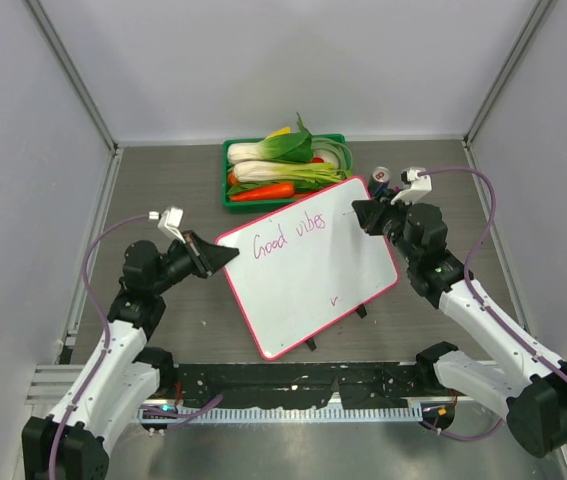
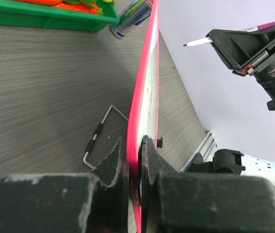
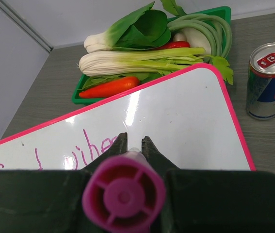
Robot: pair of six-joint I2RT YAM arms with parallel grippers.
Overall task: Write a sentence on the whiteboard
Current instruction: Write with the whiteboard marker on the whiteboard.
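Mid-table, set corner-on to the arms, one whiteboard (image 1: 313,280); along its upper part the sentence (image 1: 288,233), two words written, "Good vibes", in a single line climbing rightward along the board's long axis toward the far right corner. Bare white just past the last letter, and right there, at the board's far right edge, the right gripper (image 1: 361,213), closed round one magenta marker (image 3: 124,194), nib pointing back over the board. In the left wrist view, nib apart from the surface, not touching. Next word, by judgement, to go down to the right of "vibes", so far nearer the right arm: a drop onto the board, then a run on along the same slanting line. At the opposite, left corner, the left gripper (image 1: 228,258), clamped shut on the pink frame, apparently as a steadying hold. Lower on the board, one small tick mark (image 1: 334,298); along its near edge, two black clips (image 1: 361,311). Beyond the far edge, one green tray (image 1: 231,170) of vegetables and one drinks can (image 1: 380,177), near the marker hand. On the table behind the board, one bent wire handle (image 2: 98,138).
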